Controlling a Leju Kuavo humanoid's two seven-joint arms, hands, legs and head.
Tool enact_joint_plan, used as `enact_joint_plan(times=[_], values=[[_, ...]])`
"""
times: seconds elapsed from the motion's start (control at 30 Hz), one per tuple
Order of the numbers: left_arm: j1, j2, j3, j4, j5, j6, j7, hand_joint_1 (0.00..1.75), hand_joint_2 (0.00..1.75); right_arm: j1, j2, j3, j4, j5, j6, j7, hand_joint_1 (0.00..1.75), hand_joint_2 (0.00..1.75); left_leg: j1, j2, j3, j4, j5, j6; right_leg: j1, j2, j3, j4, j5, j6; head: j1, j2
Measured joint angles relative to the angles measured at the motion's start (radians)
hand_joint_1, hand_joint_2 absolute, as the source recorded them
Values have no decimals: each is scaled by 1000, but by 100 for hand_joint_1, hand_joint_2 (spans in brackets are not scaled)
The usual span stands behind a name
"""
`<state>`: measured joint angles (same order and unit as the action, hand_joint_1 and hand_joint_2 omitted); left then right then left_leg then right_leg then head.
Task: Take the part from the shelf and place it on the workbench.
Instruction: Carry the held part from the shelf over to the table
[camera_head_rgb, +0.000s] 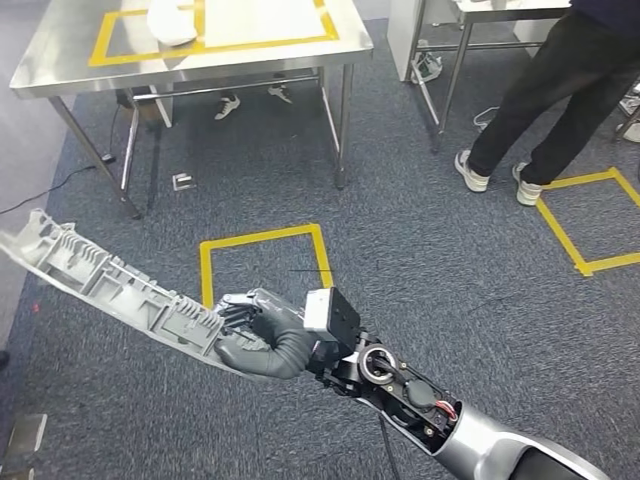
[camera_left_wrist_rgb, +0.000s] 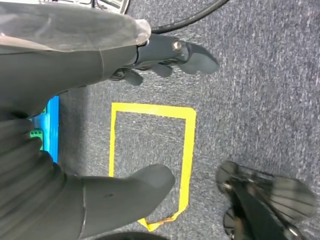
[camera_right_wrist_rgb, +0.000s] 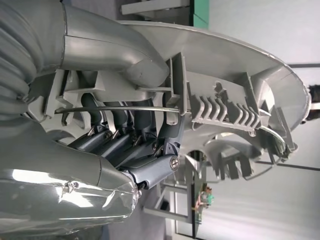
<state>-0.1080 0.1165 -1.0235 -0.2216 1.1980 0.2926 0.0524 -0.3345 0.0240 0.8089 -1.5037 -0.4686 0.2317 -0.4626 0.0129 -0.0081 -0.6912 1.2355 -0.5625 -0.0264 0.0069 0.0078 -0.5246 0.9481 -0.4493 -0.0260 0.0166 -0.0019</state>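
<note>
Dark grey-blue carpet w/ a yellow tape square is seen under the robot in the head view. Further back, a stainless steel table w/ a yellow tape outline on top is seen, and a white crumpled-looking object is lying on it, prob a cloth or bag, can't be told for sure. Off to the right a person in dark trousers and white sneakers is standing next to another tape square on the floor.

The long light-grey ribbed plastic part is gripped at one end by the right hand, and is held out over the carpet, slanting up and away to the left, not on the table. In the right wrist view the dark fingers are wrapped into the part's ribbed inner side w/ the thumb pressed across the other face, so it's def clamped.

The left hand is hanging over a tape square on the floor in the left wrist view, thumb and fingers held apart, nothing gripped.
</note>
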Motion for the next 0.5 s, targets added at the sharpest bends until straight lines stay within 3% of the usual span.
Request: enact_joint_plan(times=[0.03,0.1,0.17,0.27,0.33,0.43,0.5], values=[[1,0,0,0,0,0,0,0,175,0,0,0,1,0,0,0,175,175,1,0,-1,-32,28,0,0,2,11,0,-9,1,-2,0],[3,1,0,0,0,0,0,0,175,1,0,0,1,0,0,0,175,175,2,2,31,-166,126,3,0,3,34,1,-28,6,-7,0],[2,2,0,0,0,0,0,0,175,0,0,0,1,0,0,0,175,175,-2,4,58,-259,173,12,3,4,47,2,-47,15,-10,0],[2,2,0,0,0,0,0,0,175,-1,0,0,1,0,0,-1,175,175,-5,1,72,-276,171,32,4,4,60,8,-64,31,-7,0],[2,1,0,0,-3,0,0,0,175,-2,0,0,1,0,0,-1,175,175,-3,0,90,-279,164,44,2,3,45,54,-82,41,-2,0],[1,3,0,0,-7,0,0,0,175,-1,0,0,1,0,0,-1,175,175,-3,0,111,-281,147,53,-4,1,-72,252,-148,53,9,0],[1,4,0,0,-8,0,0,0,175,1,0,0,1,0,0,-1,175,175,-4,-1,128,-281,132,53,-7,0,-135,321,-169,56,16,0]])
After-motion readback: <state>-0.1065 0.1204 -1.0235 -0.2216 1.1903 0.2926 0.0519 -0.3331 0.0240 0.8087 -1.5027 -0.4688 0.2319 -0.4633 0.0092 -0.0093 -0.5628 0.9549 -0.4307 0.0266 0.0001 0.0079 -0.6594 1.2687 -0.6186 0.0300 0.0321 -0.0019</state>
